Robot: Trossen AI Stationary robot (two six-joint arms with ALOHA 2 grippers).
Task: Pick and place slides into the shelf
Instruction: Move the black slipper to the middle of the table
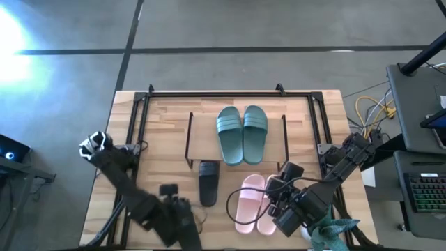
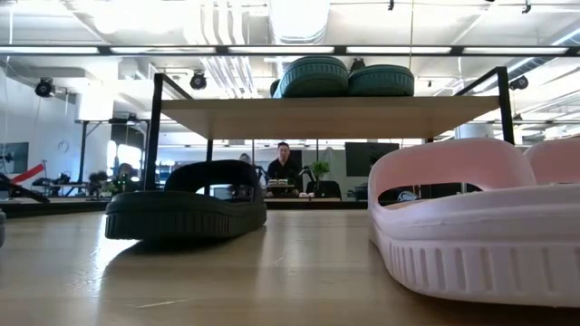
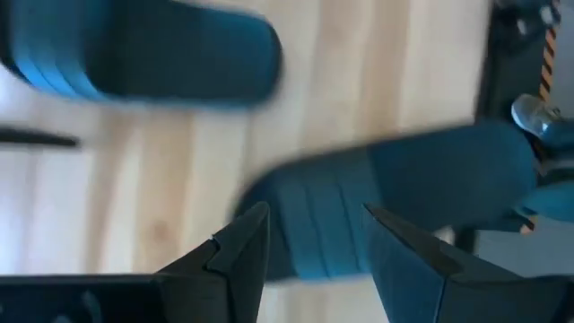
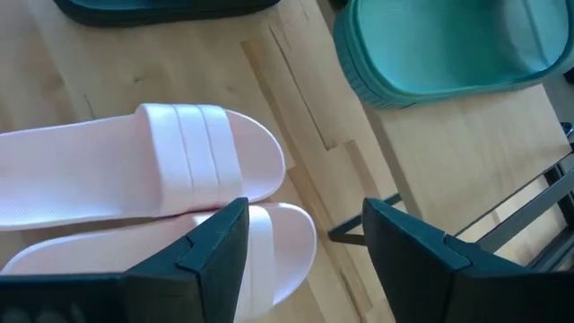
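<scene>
Two teal-green slides (image 1: 242,134) lie side by side, soles down, on the shelf's (image 1: 202,120) wood board. The pale pink pair (image 1: 247,202) lies on the table in front of the shelf. One black slide (image 1: 208,183) lies left of the pink pair. A second black slide (image 3: 395,193) shows only in the left wrist view; in the high view the left arm hides it. My left gripper (image 3: 309,242) (image 1: 185,209) is open, its fingers on either side of that slide's strap end. My right gripper (image 4: 305,238) (image 1: 268,199) is open over the pink slides' toe ends (image 4: 269,233).
A large black tube frame (image 1: 223,93) runs around the shelf on the table's far part. Cables and a keyboard (image 1: 425,192) lie off the table's right edge. In the low view a person (image 2: 284,167) sits far behind the table. Bare wood shows left of the black slide (image 2: 186,208).
</scene>
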